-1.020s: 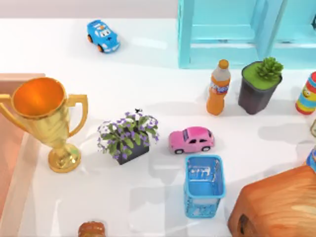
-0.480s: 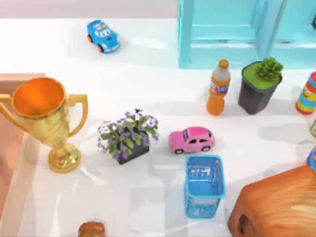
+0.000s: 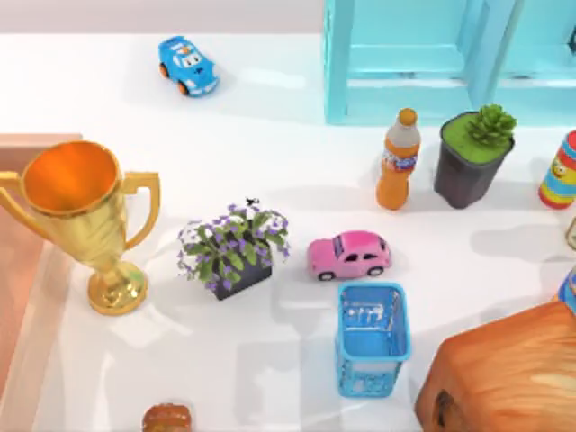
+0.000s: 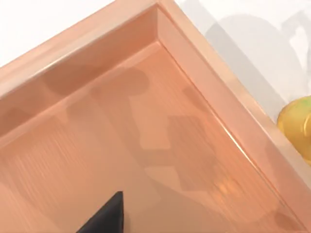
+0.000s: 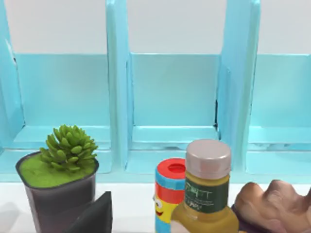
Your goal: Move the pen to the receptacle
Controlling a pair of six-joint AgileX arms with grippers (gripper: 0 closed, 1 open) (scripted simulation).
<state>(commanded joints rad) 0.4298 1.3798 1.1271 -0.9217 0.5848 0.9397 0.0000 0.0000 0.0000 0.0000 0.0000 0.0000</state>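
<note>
Top view: on the white surface (image 3: 270, 117) a blue basket (image 3: 373, 360) stands just below the pink toy car (image 3: 349, 255). A pale, lettered shape inside it is the cut-out pattern of its own wall; I see no pen in it. Over in the left wrist view, the left claw (image 4: 107, 218) hangs above the copper-pink tray (image 4: 194, 63). The right claw (image 5: 95, 216) sits close to the potted succulent (image 5: 60, 170), facing the turquoise shelf (image 5: 170, 97). Whether either claw is apart or together, I cannot tell.
</note>
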